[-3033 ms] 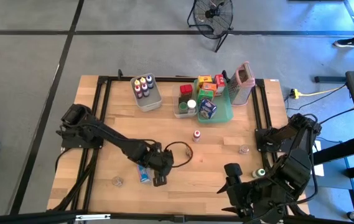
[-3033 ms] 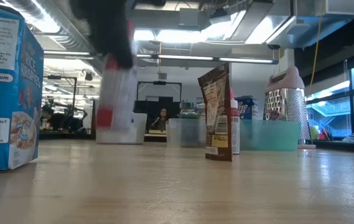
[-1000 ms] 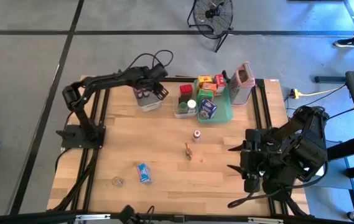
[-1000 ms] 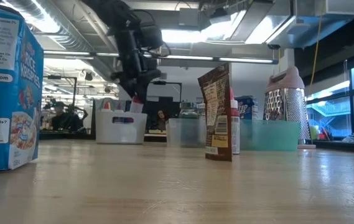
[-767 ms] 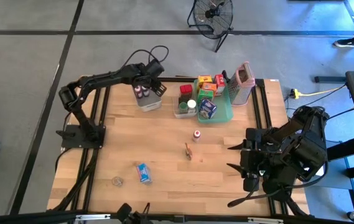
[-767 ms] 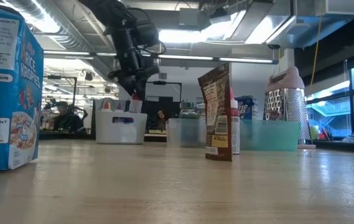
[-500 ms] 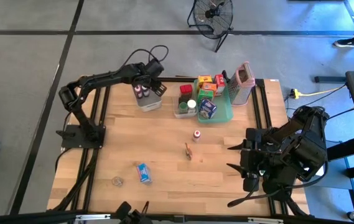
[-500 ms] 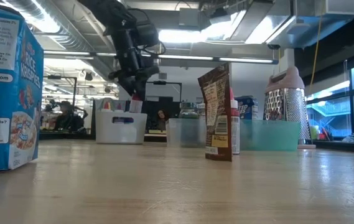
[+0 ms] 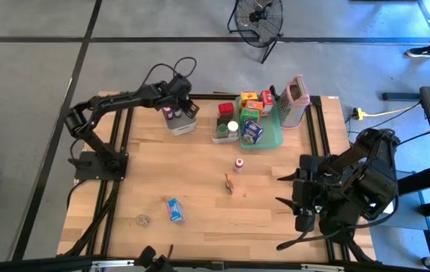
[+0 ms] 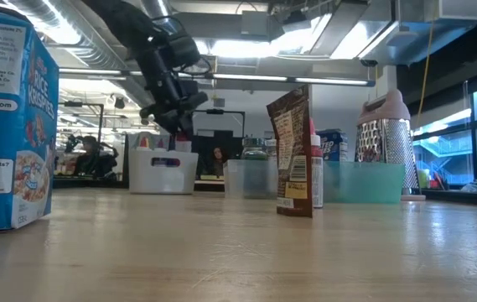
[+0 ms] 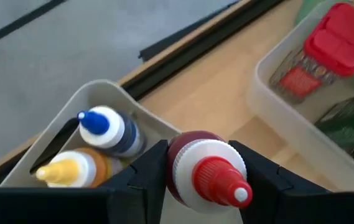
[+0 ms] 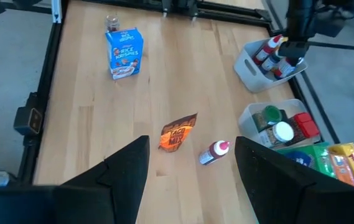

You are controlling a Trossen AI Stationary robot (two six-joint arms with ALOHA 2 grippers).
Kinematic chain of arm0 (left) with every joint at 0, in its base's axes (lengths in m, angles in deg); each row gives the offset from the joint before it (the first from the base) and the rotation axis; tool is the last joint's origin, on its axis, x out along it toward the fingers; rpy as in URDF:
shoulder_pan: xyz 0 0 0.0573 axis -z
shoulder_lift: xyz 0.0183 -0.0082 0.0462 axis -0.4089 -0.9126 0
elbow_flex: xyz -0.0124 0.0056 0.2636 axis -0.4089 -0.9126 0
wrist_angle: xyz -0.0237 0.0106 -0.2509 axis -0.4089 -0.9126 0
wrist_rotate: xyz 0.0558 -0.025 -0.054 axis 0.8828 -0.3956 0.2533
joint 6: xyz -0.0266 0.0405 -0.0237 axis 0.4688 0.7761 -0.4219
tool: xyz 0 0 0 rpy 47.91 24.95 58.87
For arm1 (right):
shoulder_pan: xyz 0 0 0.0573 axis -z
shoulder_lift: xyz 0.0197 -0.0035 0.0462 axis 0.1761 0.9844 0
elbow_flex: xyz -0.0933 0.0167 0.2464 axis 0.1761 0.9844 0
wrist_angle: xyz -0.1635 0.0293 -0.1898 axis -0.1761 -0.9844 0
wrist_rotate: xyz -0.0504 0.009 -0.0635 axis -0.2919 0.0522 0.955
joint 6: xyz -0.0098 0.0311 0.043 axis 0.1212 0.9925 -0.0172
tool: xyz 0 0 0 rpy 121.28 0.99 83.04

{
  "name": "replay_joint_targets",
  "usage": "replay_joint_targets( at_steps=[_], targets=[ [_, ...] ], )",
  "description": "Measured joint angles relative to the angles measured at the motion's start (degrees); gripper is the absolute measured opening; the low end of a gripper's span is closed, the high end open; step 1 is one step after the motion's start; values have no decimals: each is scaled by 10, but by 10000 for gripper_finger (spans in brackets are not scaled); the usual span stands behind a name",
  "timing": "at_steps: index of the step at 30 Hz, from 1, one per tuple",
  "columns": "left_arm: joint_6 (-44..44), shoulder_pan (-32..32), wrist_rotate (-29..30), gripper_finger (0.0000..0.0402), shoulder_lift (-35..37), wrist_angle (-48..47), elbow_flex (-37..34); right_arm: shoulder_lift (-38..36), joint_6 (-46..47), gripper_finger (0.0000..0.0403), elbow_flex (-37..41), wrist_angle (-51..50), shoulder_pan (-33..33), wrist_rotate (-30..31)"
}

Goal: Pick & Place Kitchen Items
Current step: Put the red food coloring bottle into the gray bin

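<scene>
Inspector: The left gripper [image 9: 178, 106] is in the upper left of the high view, over the clear bin [image 9: 185, 126] of small bottles. The left wrist view shows its jaws closed on a red-capped bottle [image 11: 206, 171], above the bin's blue-capped bottle [image 11: 105, 126] and yellow-capped bottle [image 11: 71, 170].

Clerk: And the right gripper [image 9: 284, 189]?

Inspector: It hangs at the right edge of the table [image 9: 199, 174], fingers [image 12: 127, 168] spread wide, holding nothing.

Clerk: Loose items?

Inspector: Near the centre of the high view: a red-capped bottle on the boards [image 9: 239, 163] and, just below it, a brown packet [image 9: 230, 183]. Lower left: a blue cereal box [image 9: 174, 209] with a small jar [image 9: 142, 221] near it.

Clerk: The rest?

Inspector: In the upper middle, a second bin [image 9: 223, 136] and a teal tray [image 9: 271, 136] hold further jars and boxes, with a grater [image 9: 295, 98] just right of the tray.
</scene>
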Motion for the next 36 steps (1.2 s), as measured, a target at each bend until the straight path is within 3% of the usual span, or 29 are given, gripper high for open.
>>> replay_joint_targets(
  at_steps=[5,10,28,36],
  targets=[
    [0,-2,8,145,0,5,-4,-3,-11,238,0,0,9,7],
    [-18,-3,51,145,-3,1,-4,-3,-16,238,0,0,12,7],
    [-64,-6,51,145,-28,-6,-4,-3,-5,238,0,7,11,2],
    [-75,-6,53,165,-28,-7,-4,-3,-5,238,0,11,11,2]
  ],
)
